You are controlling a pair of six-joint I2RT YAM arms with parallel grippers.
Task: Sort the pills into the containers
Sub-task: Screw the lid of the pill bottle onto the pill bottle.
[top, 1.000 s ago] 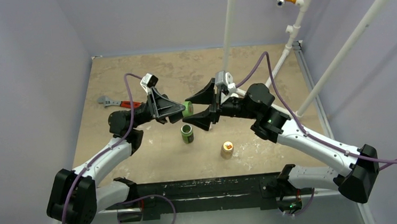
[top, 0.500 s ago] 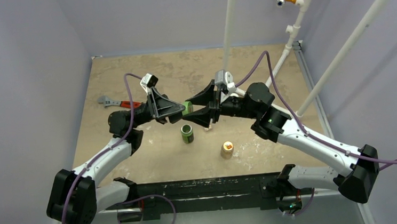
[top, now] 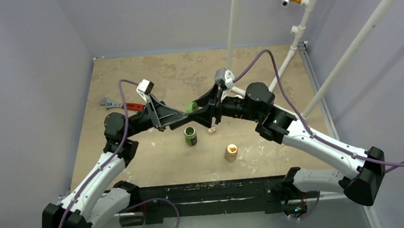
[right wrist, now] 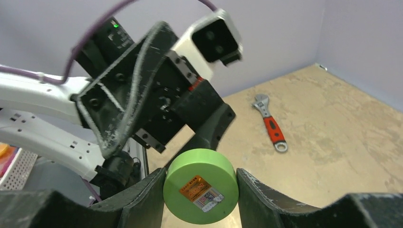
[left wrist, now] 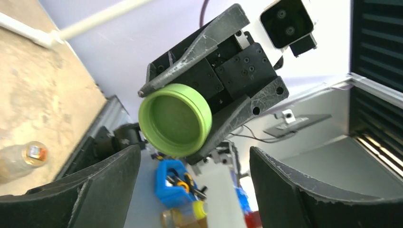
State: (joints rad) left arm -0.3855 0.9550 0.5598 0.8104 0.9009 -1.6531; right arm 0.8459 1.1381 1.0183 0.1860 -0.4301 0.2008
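Tan-orange plastic pill bottle (top: 230,152) nearest, at five o'clock on the tan desk (top: 154,161). Behind it, near centre, short green plastic bottle (top: 190,136), upright, mouth bare, probably ready for tipping out. At its three o'clock, small pale thing (top: 211,129), too tiny to call pill or clear case; no other pills made out. Above, right tool (right wrist: 200,187) clamped on round green plastic cap (left wrist: 175,119), keeping it off the desk. Left tool (left wrist: 195,156) at the cap's nine o'clock, jaws wide, empty. Farthest, at ten o'clock, red-handled wrench (top: 120,104), idle.

Sticker (right wrist: 201,194) on green cap (right wrist: 190,167): print illegible
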